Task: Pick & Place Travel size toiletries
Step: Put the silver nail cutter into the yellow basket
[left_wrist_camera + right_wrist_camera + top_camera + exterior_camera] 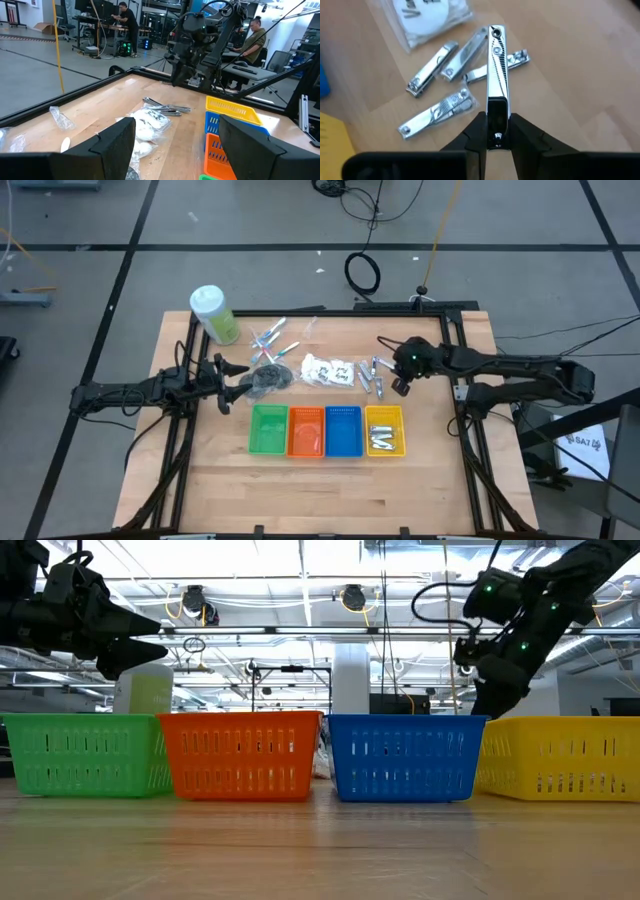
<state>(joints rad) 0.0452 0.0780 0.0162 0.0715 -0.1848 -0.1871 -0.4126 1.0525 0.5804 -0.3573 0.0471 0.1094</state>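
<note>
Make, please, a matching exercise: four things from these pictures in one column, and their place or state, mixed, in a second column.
1. right gripper
2. left gripper
3. yellow bin
4. pale-green bottle

a. stands upright near the table's far left corner
b. open, holding nothing
c. shut on a silver nail clipper
d. has silver clippers lying in it

Pairs: 1-c, 2-b, 3-d, 4-a

Low view: your nail clippers pile hidden behind blue bin [405, 757]. Right wrist view: white packet [427, 15] cut off at edge, print unreadable.
</note>
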